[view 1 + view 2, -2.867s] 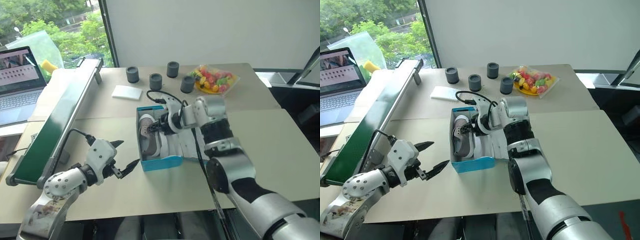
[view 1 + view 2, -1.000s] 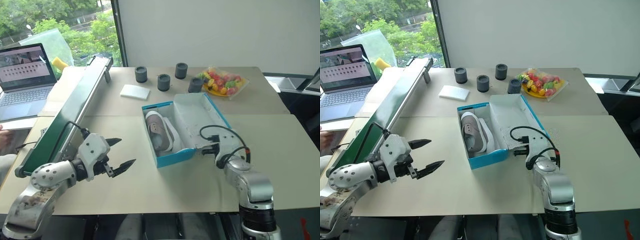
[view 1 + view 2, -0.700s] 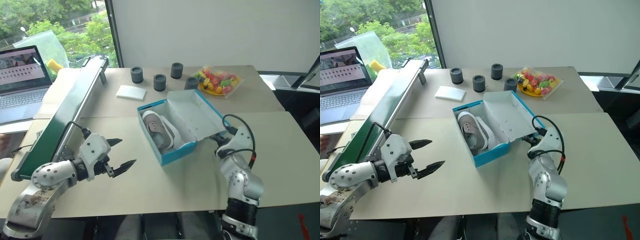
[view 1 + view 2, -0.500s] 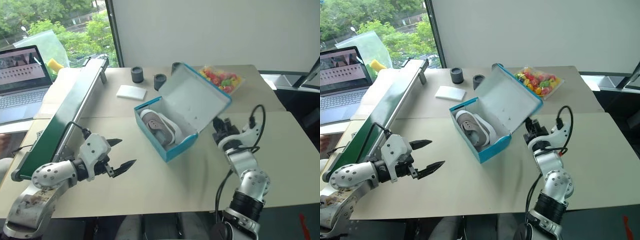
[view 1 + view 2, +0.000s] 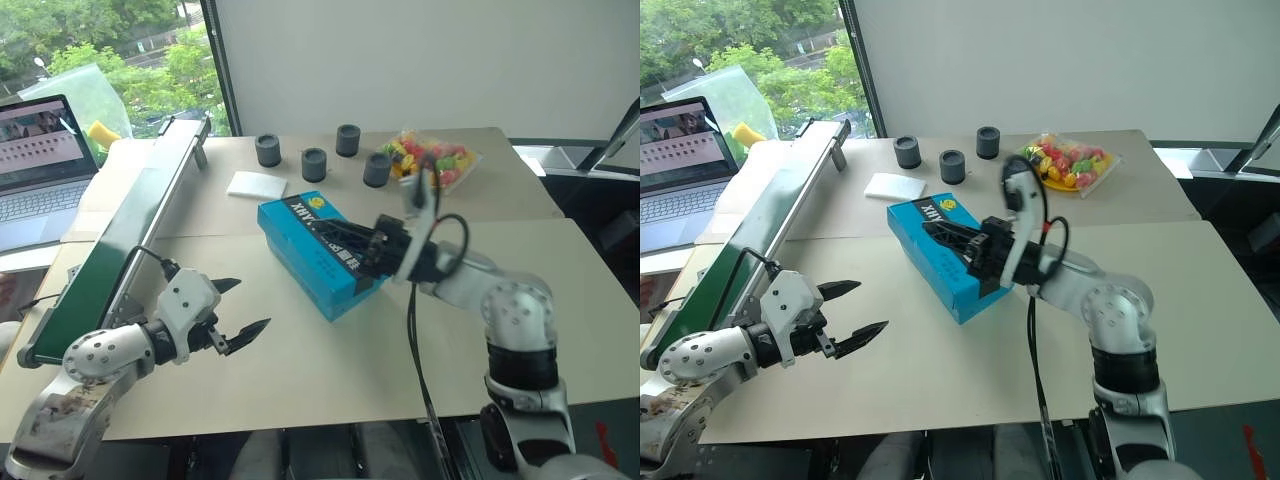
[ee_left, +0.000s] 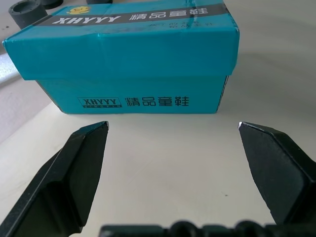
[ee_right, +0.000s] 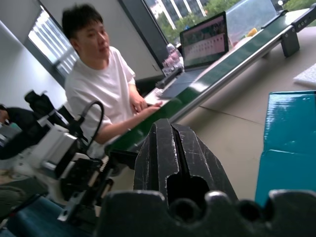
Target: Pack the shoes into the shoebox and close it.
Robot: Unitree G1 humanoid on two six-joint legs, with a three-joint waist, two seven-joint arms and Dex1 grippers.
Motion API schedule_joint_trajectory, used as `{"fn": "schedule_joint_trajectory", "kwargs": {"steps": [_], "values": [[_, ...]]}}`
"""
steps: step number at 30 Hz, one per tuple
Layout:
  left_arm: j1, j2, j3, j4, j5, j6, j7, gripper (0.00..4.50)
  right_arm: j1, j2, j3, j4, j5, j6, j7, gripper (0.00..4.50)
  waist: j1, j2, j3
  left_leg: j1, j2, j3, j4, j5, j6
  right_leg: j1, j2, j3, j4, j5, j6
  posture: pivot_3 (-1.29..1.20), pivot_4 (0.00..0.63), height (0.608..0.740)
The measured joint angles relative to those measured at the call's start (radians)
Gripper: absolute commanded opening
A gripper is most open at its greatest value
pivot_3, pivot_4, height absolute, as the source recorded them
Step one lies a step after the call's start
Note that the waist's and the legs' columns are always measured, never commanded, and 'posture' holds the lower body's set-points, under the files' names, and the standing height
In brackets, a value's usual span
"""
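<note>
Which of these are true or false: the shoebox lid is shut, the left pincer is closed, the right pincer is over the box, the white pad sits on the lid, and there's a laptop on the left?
1. The shoebox lid is shut. True.
2. The left pincer is closed. False: its fingers stand wide apart, holding nothing.
3. The right pincer is shut and lies over the box lid. True.
4. The white pad sits on the lid. False: it lies on the table behind the box.
5. A laptop stands open at the robot's left. True.
</note>
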Motion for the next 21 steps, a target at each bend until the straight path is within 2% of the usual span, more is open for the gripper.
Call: {"fn": "schedule_joint_trajectory", "kwargs": {"steps": [5, 9, 15, 18, 21], "values": [[0.016, -0.007, 0.001, -0.018, 0.001, 0.006, 0.019, 4.50, -0.156, 0.086, 0.135, 0.340, -0.303, -0.197, 0.030, 0.01, 0.009, -0.001, 0.000, -0.004, -0.001, -0.002, 0.000, 0.000, 0.000, -0.002, -0.002, -0.001, 0.000, 0.000, 0.000, 0.00, 0.150, 0.740], [0.036, -0.010, 0.004, -0.039, 0.001, 0.021, 0.040, 4.50, -0.174, 0.126, 0.262, 0.543, -0.491, -0.297, 0.119, 0.01, 0.015, -0.001, 0.000, -0.006, -0.002, -0.003, 0.000, 0.000, 0.000, -0.004, -0.004, -0.001, -0.001, 0.001, 0.001, 0.00, 0.150, 0.740], [0.075, -0.026, 0.033, -0.079, 0.000, 0.031, 0.075, 4.50, -0.097, 0.102, 0.343, 0.497, -0.611, -0.325, 0.249, 0.01, 0.024, -0.002, -0.004, 0.004, -0.001, -0.006, 0.000, -0.001, 0.000, 0.004, -0.004, -0.001, -0.001, 0.000, 0.000, 0.00, 0.150, 0.740], [0.079, -0.040, 0.044, -0.082, -0.001, 0.038, 0.092, 4.50, -0.076, 0.121, 0.317, 0.487, -0.627, -0.318, 0.261, 0.01, 0.023, -0.002, -0.004, 0.015, -0.001, -0.005, -0.001, -0.001, -0.001, 0.017, -0.003, -0.002, -0.003, -0.001, 0.000, 0.00, 0.150, 0.740], [0.066, -0.085, 0.054, -0.085, -0.018, 0.053, 0.133, 4.50, -0.079, 0.156, 0.245, 0.520, -0.626, -0.297, 0.253, 0.01, 0.022, -0.002, -0.004, 0.017, 0.000, -0.006, -0.002, -0.001, -0.001, 0.018, -0.002, -0.002, -0.004, -0.003, 0.003, 0.00, 0.150, 0.740]]}}
